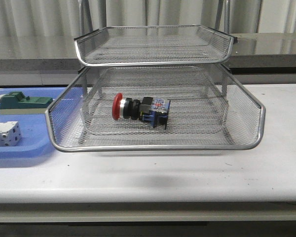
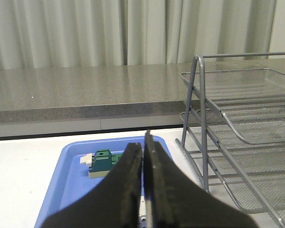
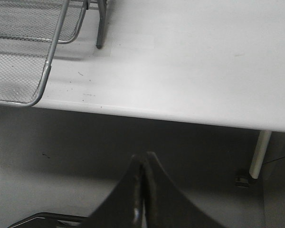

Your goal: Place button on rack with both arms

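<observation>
Button (image 1: 139, 109) lies on its side in the rack's (image 1: 158, 146) lower visible mesh tray, red cap pointing toward the blue tray (image 1: 19, 148), nothing holding it. Left of the rack, on that blue tray, sit a white block (image 1: 5, 134) nearer and a green-topped block (image 1: 23, 102) farther back. Neither arm is over the rack: the left gripper (image 2: 143, 185) is closed on nothing, short of the blue tray, and the right gripper (image 3: 141, 190), jaws together and empty, hangs off the table's (image 3: 190, 71) front edge.

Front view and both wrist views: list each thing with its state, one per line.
button: on its side in the rack's lower visible tier
rack: upright, top tier empty
left gripper: fingers shut, holding nothing
right gripper: fingers shut, holding nothing
blue tray: holds a green-topped block and a white block
</observation>
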Robot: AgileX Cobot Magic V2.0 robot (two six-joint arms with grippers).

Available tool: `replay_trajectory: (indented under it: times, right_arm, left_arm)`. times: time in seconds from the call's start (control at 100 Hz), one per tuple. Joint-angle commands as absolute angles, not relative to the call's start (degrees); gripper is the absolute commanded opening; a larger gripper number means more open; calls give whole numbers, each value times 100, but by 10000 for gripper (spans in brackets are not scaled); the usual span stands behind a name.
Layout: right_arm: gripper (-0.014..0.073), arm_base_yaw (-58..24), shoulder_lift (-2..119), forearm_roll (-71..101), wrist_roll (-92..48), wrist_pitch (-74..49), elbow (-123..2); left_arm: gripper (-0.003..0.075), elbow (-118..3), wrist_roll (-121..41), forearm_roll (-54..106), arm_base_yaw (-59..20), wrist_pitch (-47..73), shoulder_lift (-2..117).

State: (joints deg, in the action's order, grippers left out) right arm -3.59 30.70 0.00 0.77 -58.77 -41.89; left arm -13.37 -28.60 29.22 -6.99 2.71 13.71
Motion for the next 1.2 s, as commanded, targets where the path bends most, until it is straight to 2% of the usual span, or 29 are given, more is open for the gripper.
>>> replay_trajectory:
  times: [0.0, 0.42, 0.75, 0.89, 1.19]
  right_arm:
    - [-71, -362, 3084, -32, 59, -5573, -4383]
    - [-71, -362, 3084, 0, 59, -5358, -4383]
    - [-71, -362, 3241, 635, 0, -4501, -4383]
    - [-71, -381, 3741, 1580, -980, -4269, -4383]
    - [-71, -389, 5267, 4222, -4426, -4800, -4383]
  left_arm:
    - [-20, -1496, -2799, 2979, -677, -151, 1429]
    - [-20, -1496, -2799, 2979, -677, -151, 1429]
    - [-20, -1496, -2799, 2979, -677, -151, 1429]
    - [-20, -1496, -2799, 2979, -677, -151, 1429]
    - [-20, -1496, -2799, 2979, -677, -151, 1429]
